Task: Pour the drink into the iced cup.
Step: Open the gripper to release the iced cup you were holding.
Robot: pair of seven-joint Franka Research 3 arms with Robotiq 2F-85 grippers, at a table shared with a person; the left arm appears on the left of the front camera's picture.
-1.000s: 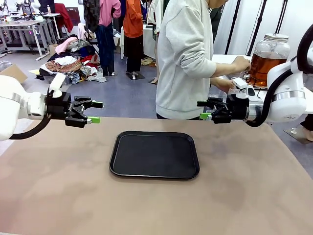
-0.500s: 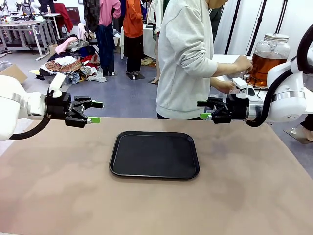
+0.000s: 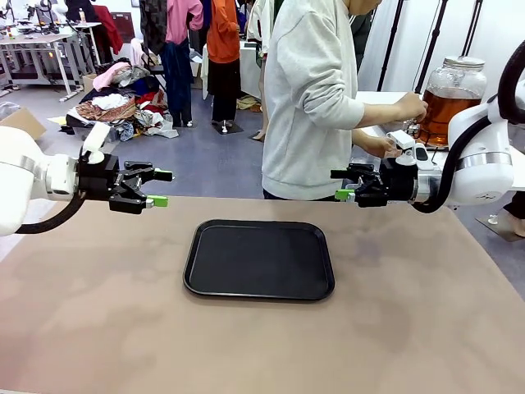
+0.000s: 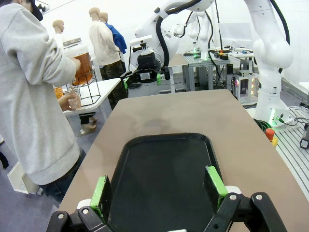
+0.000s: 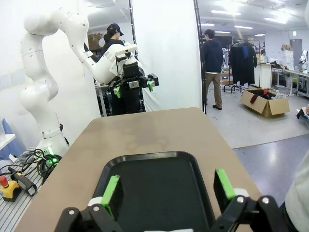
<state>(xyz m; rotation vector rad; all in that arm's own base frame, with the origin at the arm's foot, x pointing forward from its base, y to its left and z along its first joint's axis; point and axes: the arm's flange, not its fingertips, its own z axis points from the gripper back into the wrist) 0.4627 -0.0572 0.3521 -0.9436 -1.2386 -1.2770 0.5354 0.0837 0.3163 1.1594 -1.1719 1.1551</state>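
Here, the drink (image 3: 449, 105) sits in its upright jar on a side table beyond my right arm, past the tabletop's far right corner, where a person's hand (image 3: 408, 107) works. My right claw (image 3: 344, 184) is nearer; my left claw (image 3: 156, 187) hovers well apart. Both gape wide, empty.

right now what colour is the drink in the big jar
Clear amber-brown, like tea, in the drink inside the glass jar; best in the front view.
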